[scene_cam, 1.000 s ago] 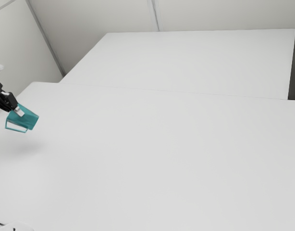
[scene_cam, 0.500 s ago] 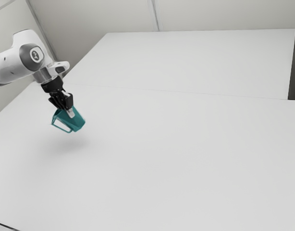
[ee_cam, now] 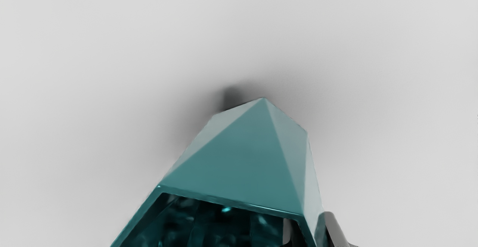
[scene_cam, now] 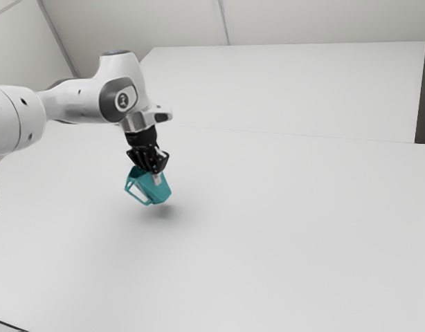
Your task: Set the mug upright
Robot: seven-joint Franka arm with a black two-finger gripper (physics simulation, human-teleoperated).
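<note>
Presently, the mug (scene_cam: 149, 185) is held tilted over the bench (scene_cam: 268, 235), with a dark patch of shadow (scene_cam: 162, 209) near its lowest corner. Clear contact between mug and bench cannot be confirmed. The gripper (scene_cam: 154, 176) is clenched on the mug's side wall: in the wrist view one finger (ee_cam: 336, 232) lies outside the wall and the other (ee_cam: 286, 232) inside the mouth (ee_cam: 220, 224).

Principal finding, the long axis: it slopes in the exterior view from the mouth, high and toward that view's left, to the closed end (scene_cam: 164, 196), low and toward that view's right. The mug hangs below the gripper, mouth facing up toward it at a slant. The handle (scene_cam: 136, 197) is on the exterior view's left of the body. The arm (scene_cam: 105, 102) reaches in from that same left.

Assessment: the mug does not stand upright as held. The turn required appears to be a partial one, bringing the closed end under the mouth until the axis is vertical, then a lowering onto the bench. Risk noted: if released at this slant, the mug would probably land on an edge of its base and tip over.
</note>
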